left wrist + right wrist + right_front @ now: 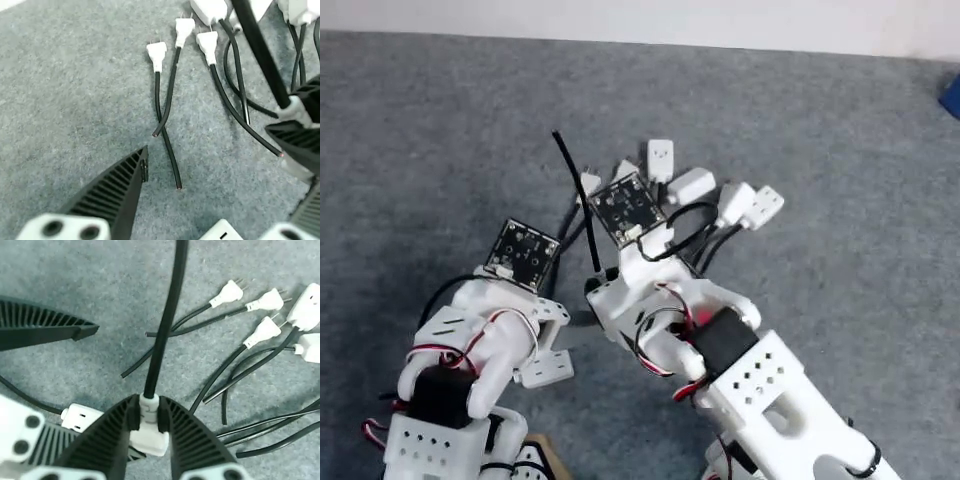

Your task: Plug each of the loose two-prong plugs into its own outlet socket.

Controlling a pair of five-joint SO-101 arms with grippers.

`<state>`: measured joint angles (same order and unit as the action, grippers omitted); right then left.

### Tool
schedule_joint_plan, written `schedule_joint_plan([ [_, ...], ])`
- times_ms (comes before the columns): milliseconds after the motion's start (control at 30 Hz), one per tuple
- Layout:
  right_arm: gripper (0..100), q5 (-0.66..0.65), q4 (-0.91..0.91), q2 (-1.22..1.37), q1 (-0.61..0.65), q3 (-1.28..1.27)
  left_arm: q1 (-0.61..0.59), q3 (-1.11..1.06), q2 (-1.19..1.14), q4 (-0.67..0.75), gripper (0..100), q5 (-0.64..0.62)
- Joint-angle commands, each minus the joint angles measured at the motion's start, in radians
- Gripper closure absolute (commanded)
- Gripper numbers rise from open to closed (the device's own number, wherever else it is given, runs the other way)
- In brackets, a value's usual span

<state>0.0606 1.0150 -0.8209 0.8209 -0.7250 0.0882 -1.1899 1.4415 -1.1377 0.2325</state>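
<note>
Right gripper point(148, 407): fingers pressed together on a white two-prong plug point(148, 440), pinching it at the neck where its black cord point(167, 315) leaves the body. The high view adds that this cord stands up stiffly above the arm and leans toward the far edge of the grey tabletop point(440, 120).

Left gripper point(215, 182): fingers spread wide, low over the tabletop, just beside the right gripper.

The right wrist view picks up an outlet socket point(80, 417) lying flat just beside the held plug, on the left arm's side.

Beyond both grippers, the left wrist view shows three loose plugs point(156, 51) lying near each other on the tabletop. Their prongs point toward the outlet sockets point(690, 185), and two of their cords cross.

The high view gives the layout of the other sockets. They form a white cluster mid-table toward the far edge, close ahead of the right arm and apart from the held plug.
</note>
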Motion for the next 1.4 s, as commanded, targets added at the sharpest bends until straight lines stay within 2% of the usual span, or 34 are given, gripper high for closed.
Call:
schedule_joint_plan([
  [0,99.2,-0.025,0.028,-0.033,0.010,0.058,-0.013,0.004,0.008,0.025,55,0.011],
  [233,99.2,-0.153,0.153,-0.033,0.007,0.097,-0.016,0.004,0.008,0.025,55,0.011],
  [367,99.2,-0.215,0.271,-0.033,-0.047,0.183,-0.016,0.004,0.008,0.025,55,0.011],
  [633,99.2,-0.236,0.435,-0.039,-0.053,0.262,-0.018,0.007,0.008,0.025,55,0.011],
  [767,99.2,-0.230,0.340,-0.031,-0.056,0.255,-0.013,0.018,0.010,0.014,55,0.009],
  [967,99.2,-0.153,0.113,0.031,-0.122,0.203,-0.012,0.130,0.013,-0.123,55,0.003],
  [1200,99.2,-0.051,-0.051,0.061,-0.045,0.202,-0.012,0.065,0.010,-0.043,55,0.003],
  [1367,99.2,-0.034,-0.053,0.061,0.047,0.193,-0.018,0.062,0.010,-0.017,55,0.003],
])
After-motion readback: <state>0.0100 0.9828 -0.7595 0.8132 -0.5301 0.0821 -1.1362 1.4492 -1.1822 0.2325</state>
